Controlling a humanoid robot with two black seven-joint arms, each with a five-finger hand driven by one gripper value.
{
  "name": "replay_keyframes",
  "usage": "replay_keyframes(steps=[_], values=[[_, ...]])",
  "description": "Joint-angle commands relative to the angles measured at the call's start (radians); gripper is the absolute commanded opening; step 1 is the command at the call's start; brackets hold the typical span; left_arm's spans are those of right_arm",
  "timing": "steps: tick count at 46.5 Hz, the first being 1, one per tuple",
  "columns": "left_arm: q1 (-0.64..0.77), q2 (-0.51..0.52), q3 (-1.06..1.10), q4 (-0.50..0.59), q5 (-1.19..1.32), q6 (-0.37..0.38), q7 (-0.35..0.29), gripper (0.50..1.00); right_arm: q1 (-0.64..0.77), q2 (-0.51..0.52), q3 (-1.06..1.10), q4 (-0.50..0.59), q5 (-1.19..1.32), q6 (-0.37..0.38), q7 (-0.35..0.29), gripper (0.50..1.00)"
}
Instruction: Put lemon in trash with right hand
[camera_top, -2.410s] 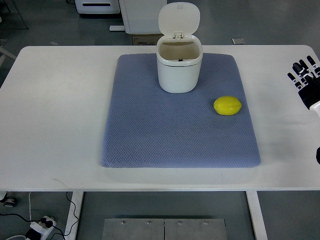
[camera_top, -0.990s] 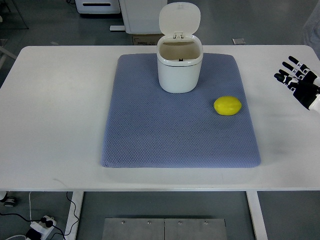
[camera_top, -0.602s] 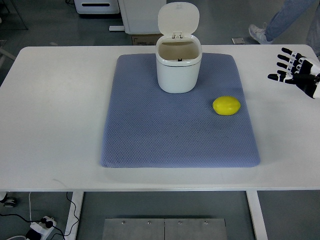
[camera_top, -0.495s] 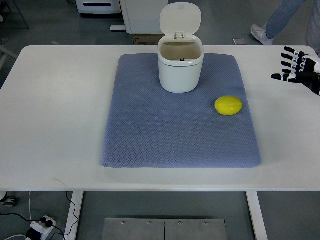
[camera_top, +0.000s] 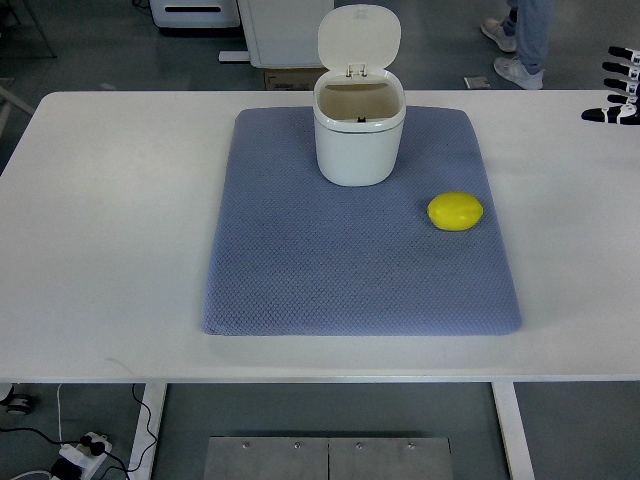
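White table (camera_top: 110, 220), blue-grey mat (camera_top: 330, 260): lemon (camera_top: 455, 211) lies on the mat's right side, long axis roughly left-right, just right of and nearer me than the open trash bin (camera_top: 359, 138). My right hand (camera_top: 622, 88), fingers spread and empty, shows only at the far right edge; lemon lies well apart, to its left and toward me.

A white table (camera_top: 100, 230) fills most of the top view, its bare surface showing on all sides of a blue-grey quilted mat (camera_top: 330, 270) (roughly square, lying flat at the centre). Nothing else rests straight on the tabletop. Grey floor (camera_top: 90, 40) shows past the 12 o'clock edge, and a cable with a power strip (camera_top: 80, 452) at 7 o'clock.
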Motion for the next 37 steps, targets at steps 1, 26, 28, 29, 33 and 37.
replay_keyframes(steps=[1, 26, 28, 29, 33, 37], values=[[0.000, 0.000, 0.000, 0.000, 0.000, 0.000, 0.000, 1.000, -0.001, -0.002, 0.002, -0.006, 0.034, 0.078, 0.006, 1.000], [0.000, 0.000, 0.000, 0.000, 0.000, 0.000, 0.000, 1.000, 0.104, -0.004, -0.106, 0.013, -0.116, 0.045, -0.042, 1.000], [0.000, 0.000, 0.000, 0.000, 0.000, 0.000, 0.000, 1.000, 0.121, -0.004, -0.121, 0.016, -0.121, 0.034, -0.042, 1.000], [0.000, 0.000, 0.000, 0.000, 0.000, 0.000, 0.000, 1.000, 0.132, -0.004, -0.132, 0.019, -0.123, 0.031, -0.042, 1.000], [0.000, 0.000, 0.000, 0.000, 0.000, 0.000, 0.000, 1.000, 0.179, -0.001, -0.188, 0.023, -0.127, 0.013, -0.042, 1.000], [0.000, 0.000, 0.000, 0.000, 0.000, 0.000, 0.000, 1.000, 0.235, 0.010, -0.257, 0.034, -0.149, 0.002, -0.042, 1.000]])
